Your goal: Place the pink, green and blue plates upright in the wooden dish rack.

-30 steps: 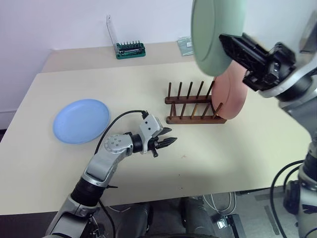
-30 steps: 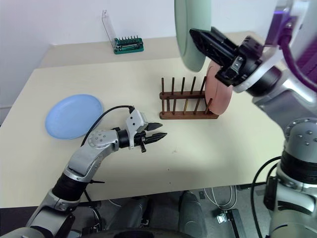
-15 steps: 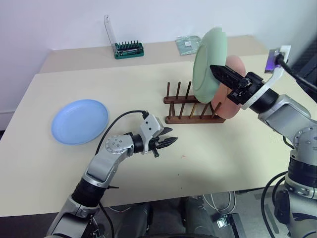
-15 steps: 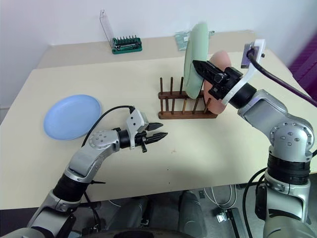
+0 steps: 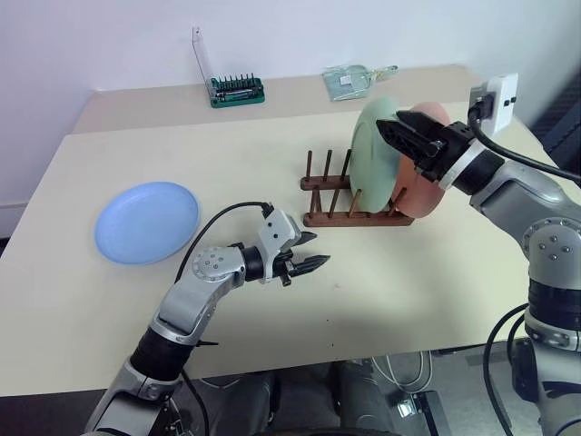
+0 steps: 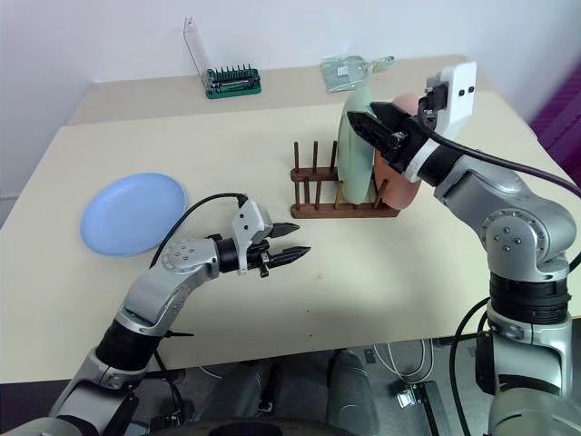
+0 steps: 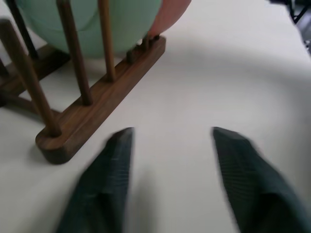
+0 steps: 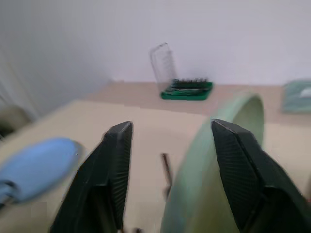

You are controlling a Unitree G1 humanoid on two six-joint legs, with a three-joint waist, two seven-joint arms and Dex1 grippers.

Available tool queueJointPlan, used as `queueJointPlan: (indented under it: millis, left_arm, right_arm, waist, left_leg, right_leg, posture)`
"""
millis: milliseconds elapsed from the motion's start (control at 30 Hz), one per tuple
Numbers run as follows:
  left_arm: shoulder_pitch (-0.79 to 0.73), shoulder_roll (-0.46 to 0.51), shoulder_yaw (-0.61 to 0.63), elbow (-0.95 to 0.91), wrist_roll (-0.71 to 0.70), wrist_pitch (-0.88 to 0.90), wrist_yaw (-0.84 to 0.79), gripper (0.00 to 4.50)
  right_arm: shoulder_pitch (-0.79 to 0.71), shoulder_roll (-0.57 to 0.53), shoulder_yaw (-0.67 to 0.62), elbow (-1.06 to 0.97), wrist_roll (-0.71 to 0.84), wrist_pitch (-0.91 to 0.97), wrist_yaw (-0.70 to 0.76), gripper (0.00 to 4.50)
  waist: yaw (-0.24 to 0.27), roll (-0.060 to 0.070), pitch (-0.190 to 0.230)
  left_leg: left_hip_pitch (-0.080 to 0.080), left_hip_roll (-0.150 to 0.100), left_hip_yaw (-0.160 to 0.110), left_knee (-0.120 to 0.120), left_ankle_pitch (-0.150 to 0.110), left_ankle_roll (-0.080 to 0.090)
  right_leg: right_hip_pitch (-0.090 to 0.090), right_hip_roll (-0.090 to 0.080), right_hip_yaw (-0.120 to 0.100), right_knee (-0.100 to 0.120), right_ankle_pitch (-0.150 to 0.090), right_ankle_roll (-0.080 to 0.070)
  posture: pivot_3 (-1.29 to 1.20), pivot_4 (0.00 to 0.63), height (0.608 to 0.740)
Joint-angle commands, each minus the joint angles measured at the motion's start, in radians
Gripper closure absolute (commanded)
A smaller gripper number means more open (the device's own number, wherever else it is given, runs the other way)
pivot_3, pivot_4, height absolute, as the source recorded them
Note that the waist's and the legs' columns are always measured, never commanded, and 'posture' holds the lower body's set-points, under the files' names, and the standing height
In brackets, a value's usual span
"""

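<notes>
Now the green plate stands upright in the wooden rack, right of centre, beside the pink plate, pegs bracing both. Above its rim, the right gripper has fingers parted, seemingly releasing. At lower centre, the left gripper hangs spread and empty. At left, the blue plate lies flat.

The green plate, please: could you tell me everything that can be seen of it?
The green plate is pale mint green, round and smooth with a raised rim, like plastic or glazed ware. It stands upright on edge between the pegs of the wooden dish rack, directly beside the pink plate. The right gripper is at its top edge with fingers apart, one to each side of the rim.
</notes>
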Motion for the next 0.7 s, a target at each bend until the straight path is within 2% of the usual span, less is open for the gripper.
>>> queueJointPlan:
  millis: [33,167,233,300,400,467,533,600,700]
  left_arm:
    - [0.014,0.007,0.035,-0.066,-0.028,0.003,0.01,0.06]
    - [0.016,-0.032,0.253,-0.136,-0.11,0.059,0.166,0.06]
    - [-0.002,-0.063,0.38,-0.141,-0.103,0.072,0.309,0.06]
    - [-0.031,-0.076,0.518,-0.111,-0.042,0.072,0.493,0.06]
    - [-0.059,-0.033,0.597,-0.039,0.141,0.08,0.733,0.06]
    - [-0.077,-0.008,0.641,-0.015,0.258,0.179,0.896,0.06]
    - [-0.092,-0.036,0.725,-0.037,0.305,0.309,1.022,0.06]
    - [-0.108,-0.086,0.797,-0.071,0.296,0.41,1.079,0.06]
    - [-0.088,-0.123,0.816,-0.096,0.254,0.499,1.039,0.06]
  right_arm:
    - [-0.037,-0.027,-0.01,-0.06,-0.075,-0.05,0.051,2.09]
    - [-0.086,-0.079,-0.011,-0.092,-0.183,-0.133,0.127,2.09]
    - [-0.1,-0.097,0.002,-0.122,-0.193,-0.154,0.191,2.09]
    - [-0.105,-0.115,0.043,-0.18,-0.187,-0.159,0.279,2.09]
    - [-0.104,-0.091,0.106,-0.223,-0.195,-0.156,0.337,2.09]
    - [-0.096,-0.061,0.147,-0.221,-0.211,-0.16,0.356,2.09]
    - [-0.08,-0.031,0.182,-0.21,-0.234,-0.171,0.372,2.09]
    - [-0.066,-0.014,0.201,-0.206,-0.257,-0.183,0.39,2.09]
    - [-0.053,0.007,0.207,-0.208,-0.259,-0.18,0.412,2.09]
  waist:
    - [0.0,0.0,0.0]
    - [-0.002,0.0,0.0]
    - [-0.001,0.0,0.0]
    - [-0.001,-0.001,0.001]
    - [-0.002,-0.002,0.0]
    - [0.001,-0.002,0.0]
    - [0.003,-0.004,0.0]
    - [0.005,-0.007,0.0]
    - [0.008,-0.008,-0.001]
  left_leg:
    - [0.0,0.0,0.0,0.0,0.0,0.0]
    - [-0.002,0.0,0.0,0.0,0.0,0.0]
    - [-0.002,0.001,0.0,0.0,0.001,-0.001]
    - [-0.002,0.001,0.0,0.0,0.001,-0.001]
    - [-0.002,0.002,0.0,0.0,0.001,-0.002]
    - [-0.002,0.001,0.0,0.0,0.001,-0.002]
    - [-0.002,0.0,0.0,0.0,0.001,-0.002]
    - [-0.003,0.0,-0.002,0.0,0.001,-0.002]
    - [-0.006,-0.001,-0.004,0.001,0.001,-0.002]
  right_leg:
    - [0.0,0.0,0.0,0.0,0.0,0.0]
    - [-0.002,0.0,0.0,0.0,0.0,0.0]
    - [-0.003,0.001,0.0,0.001,0.0,0.0]
    - [-0.003,0.001,0.0,0.0,0.0,0.0]
    - [-0.003,0.002,0.0,0.0,0.0,0.0]
    - [-0.002,0.001,0.0,0.0,0.0,0.0]
    - [-0.002,0.001,0.0,0.0,0.0,0.0]
    - [-0.002,0.001,-0.001,-0.001,0.0,0.0]
    - [-0.004,0.0,-0.003,-0.001,0.0,0.001]
  posture:
    - [0.0,0.15,0.74]
    - [0.0,0.15,0.74]
    - [0.0,0.15,0.74]
    - [0.0,0.15,0.74]
    - [0.0,0.15,0.74]
    - [0.0,0.15,0.74]
    - [0.0,0.15,0.74]
    - [0.0,0.15,0.74]
    - [0.0,0.15,0.74]
